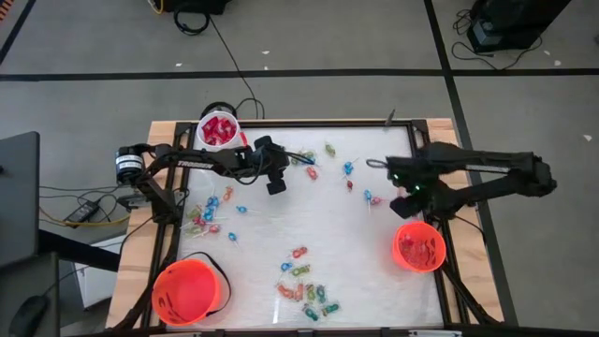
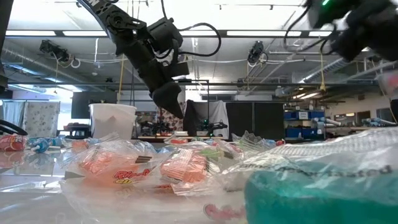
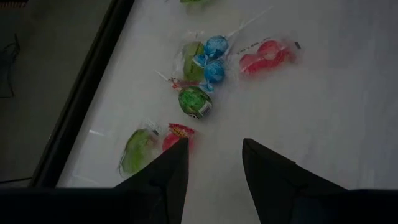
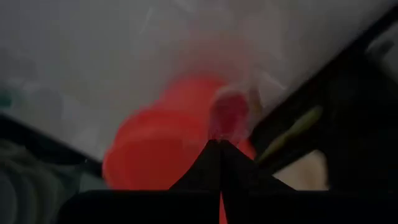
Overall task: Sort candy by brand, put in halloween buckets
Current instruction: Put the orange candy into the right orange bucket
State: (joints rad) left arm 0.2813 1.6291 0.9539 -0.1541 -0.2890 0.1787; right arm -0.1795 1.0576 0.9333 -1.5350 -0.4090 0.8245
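Wrapped candy lies scattered on the white table: a cluster at the left (image 1: 208,213), another at the near edge (image 1: 309,295), and loose pieces in the middle (image 1: 348,168). A white bucket (image 1: 219,129) holding red packets stands at the far left. One orange bucket (image 1: 190,290) stands near left, another (image 1: 418,246) near right. My left gripper (image 1: 274,185) hangs open above green, blue and red sweets (image 3: 194,101), with nothing between its fingers (image 3: 177,165). My right gripper (image 1: 404,201) is shut above the right orange bucket (image 4: 161,152), with a reddish candy (image 4: 229,115) at its tips. My right gripper pinches a reddish candy in a clear wrapper (image 4: 227,124) at the free ends of its two shut fingers. The fingers slant steeply down. The candy is lifted clear of the table, over the orange bucket's far rim. Blur hides which part of the candy is held.
A black frame (image 3: 87,93) runs along the table's edges. Candy piled close to the low camera (image 2: 155,165) blocks much of its sight. Bare white table (image 1: 356,243) lies between the middle sweets and the right bucket.
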